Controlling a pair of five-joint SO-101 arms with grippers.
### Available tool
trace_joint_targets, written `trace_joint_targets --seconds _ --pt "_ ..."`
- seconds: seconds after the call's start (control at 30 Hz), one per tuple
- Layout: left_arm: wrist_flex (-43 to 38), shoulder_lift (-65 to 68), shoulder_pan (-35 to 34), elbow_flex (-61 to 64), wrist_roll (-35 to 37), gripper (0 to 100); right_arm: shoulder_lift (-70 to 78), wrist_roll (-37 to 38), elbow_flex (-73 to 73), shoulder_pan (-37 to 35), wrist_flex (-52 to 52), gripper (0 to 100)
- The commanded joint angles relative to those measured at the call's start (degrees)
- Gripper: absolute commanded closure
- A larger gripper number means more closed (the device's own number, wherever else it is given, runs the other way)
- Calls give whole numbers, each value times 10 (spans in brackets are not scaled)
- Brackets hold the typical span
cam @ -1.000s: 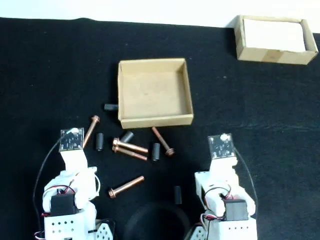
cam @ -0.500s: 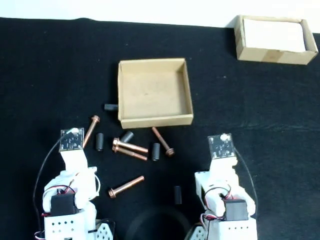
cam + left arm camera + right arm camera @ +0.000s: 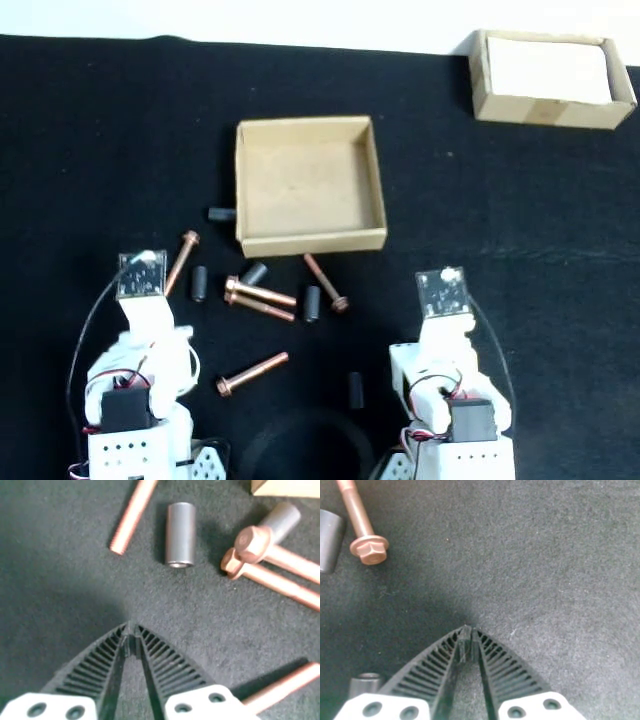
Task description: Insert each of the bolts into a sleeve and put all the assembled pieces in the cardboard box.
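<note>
A: Where are the things to be joined?

B: Five bolts (image 3: 252,373) and five sleeves (image 3: 311,302) are spread on the black worktop (image 3: 520,300), between the arms and the cardboard box (image 3: 310,241). Nothing is seen inside the box, so no piece looks joined yet.

A: How are the hands held?

B: The left hand (image 3: 131,629) is pressed together above the worktop, with nothing in it. The right hand (image 3: 468,630) is pressed together too, and nothing is held.

A: What should be done first?

B: A pick-up is judged to come first. A grey sleeve (image 3: 180,534) lies just ahead of the left hand. The hand should be opened wide before it is brought down. The sleeve should be gripped across its middle, so both holes are left free. A bolt (image 3: 362,527) lies near the right hand. It is best gripped by the head end, so the thread end can be lined up straight with the hole.
</note>
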Motion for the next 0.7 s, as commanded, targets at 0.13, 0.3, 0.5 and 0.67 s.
trace_joint_targets --seconds 0.13,0.3,0.5,0.67 --pt "3 -3 -31 -186 -3 989 -1 -1 74 -3 1 991" --pt "133 13 7 -357 -3 989 -1 -1 74 -3 1 991" --pt "267 197 8 -539 -2 989 -1 -1 74 -3 1 991" --pt "275 356 9 -640 1 990 -1 -1 74 -3 1 991"
